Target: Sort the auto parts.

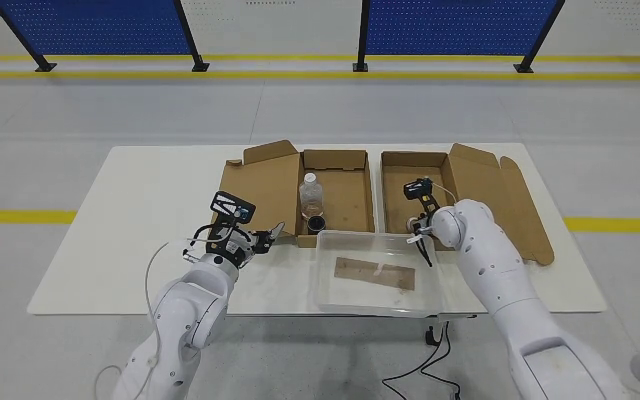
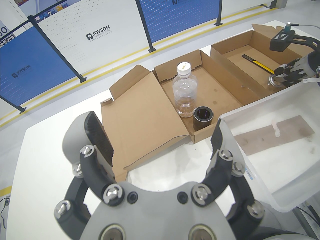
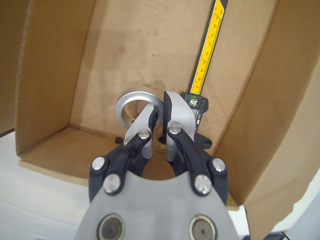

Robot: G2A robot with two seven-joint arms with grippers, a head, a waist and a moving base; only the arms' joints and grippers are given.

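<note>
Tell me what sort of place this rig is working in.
Probably a sectioned-off bay in an industrial or exhibition hall, judging by the free-standing blue and white partition panels, the yellow floor lines, and a white table with open cardboard boxes set out for sorting.

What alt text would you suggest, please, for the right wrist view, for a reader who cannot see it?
The right gripper has its jaws shut on the wall of a silver metal ring inside a cardboard box. A caliper with a yellow scale lies on the box floor beside the ring.
</note>
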